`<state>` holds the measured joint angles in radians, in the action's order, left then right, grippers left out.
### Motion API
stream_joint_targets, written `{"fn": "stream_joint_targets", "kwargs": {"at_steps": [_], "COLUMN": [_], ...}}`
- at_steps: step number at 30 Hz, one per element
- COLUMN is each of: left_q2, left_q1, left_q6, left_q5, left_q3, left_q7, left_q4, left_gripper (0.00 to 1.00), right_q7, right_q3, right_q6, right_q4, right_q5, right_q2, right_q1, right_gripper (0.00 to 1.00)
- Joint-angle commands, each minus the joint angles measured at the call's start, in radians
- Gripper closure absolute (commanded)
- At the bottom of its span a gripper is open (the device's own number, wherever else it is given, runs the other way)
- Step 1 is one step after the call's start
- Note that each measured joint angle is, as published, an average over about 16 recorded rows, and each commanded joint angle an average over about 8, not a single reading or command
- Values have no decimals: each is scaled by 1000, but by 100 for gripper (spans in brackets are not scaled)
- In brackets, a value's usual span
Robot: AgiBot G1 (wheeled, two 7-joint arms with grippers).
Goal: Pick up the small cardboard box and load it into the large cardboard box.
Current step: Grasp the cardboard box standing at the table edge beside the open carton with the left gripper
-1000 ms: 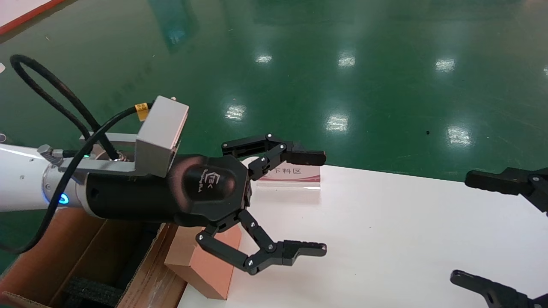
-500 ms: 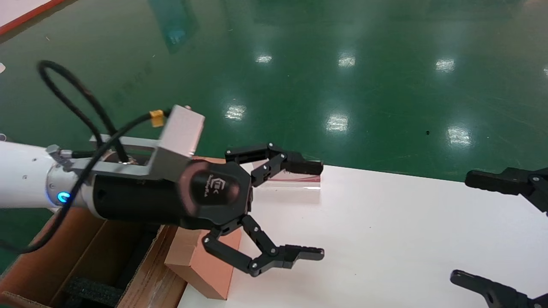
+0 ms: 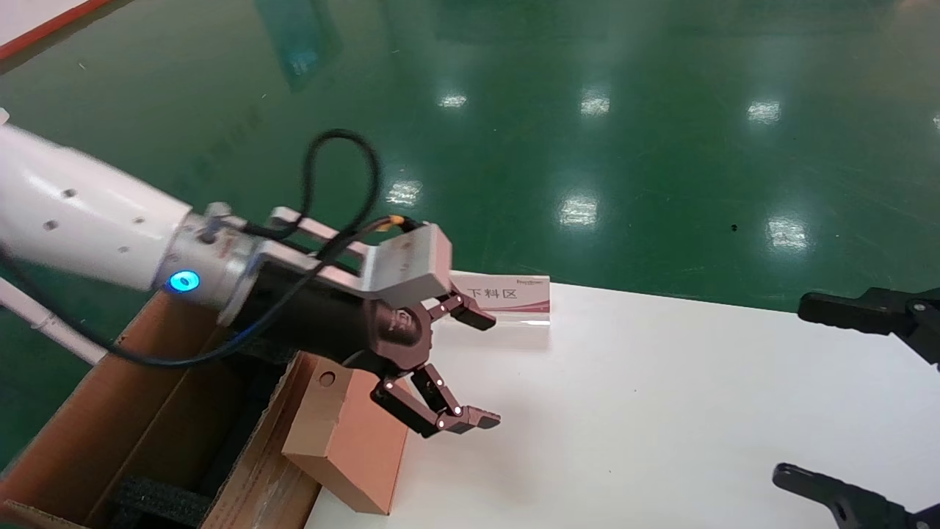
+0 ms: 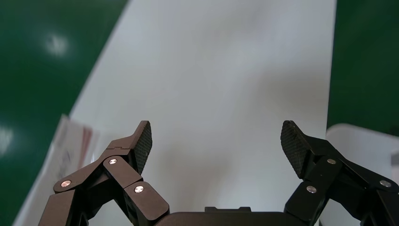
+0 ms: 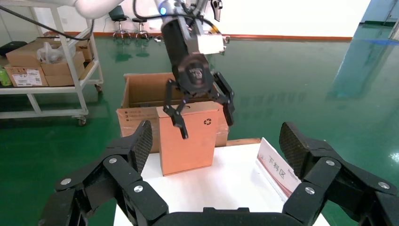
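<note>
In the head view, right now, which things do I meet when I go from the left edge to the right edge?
large cardboard box → small cardboard box → left gripper, open, beside that box → white sign with red print → right gripper, open, parked at the right edge over the white table.

Small cardboard box (image 3: pixel 345 441): plain brown, flat, standing upright on edge at the lower left of the head view, recycling symbol on its broad face, finger hole near the top. Large cardboard box (image 3: pixel 110 433): brown corrugated carton, open, black foam inside, just beside it at lower left.
</note>
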<state>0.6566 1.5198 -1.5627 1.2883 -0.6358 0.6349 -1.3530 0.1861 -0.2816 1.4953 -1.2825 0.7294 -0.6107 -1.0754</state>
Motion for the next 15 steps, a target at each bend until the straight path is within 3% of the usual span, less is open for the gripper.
{"fn": "stream_joint_targets", "kwargs": {"at_steps": [1, 15], "left_q2": [22, 71], "left_q1": [60, 395], "left_q6": [-16, -27], "left_q5": [60, 202], "left_q3": [-57, -509], "left_q7": [65, 485], "left_q4": [0, 1], "left_gripper": [0, 0], "right_q7": [0, -1], "right_q3": [0, -1], "right_q6": [0, -1], "right_q4": [0, 0], "right_q5": [0, -1], "right_q2": [0, 0], "right_q1": [0, 0], "right_gripper": [0, 0]}}
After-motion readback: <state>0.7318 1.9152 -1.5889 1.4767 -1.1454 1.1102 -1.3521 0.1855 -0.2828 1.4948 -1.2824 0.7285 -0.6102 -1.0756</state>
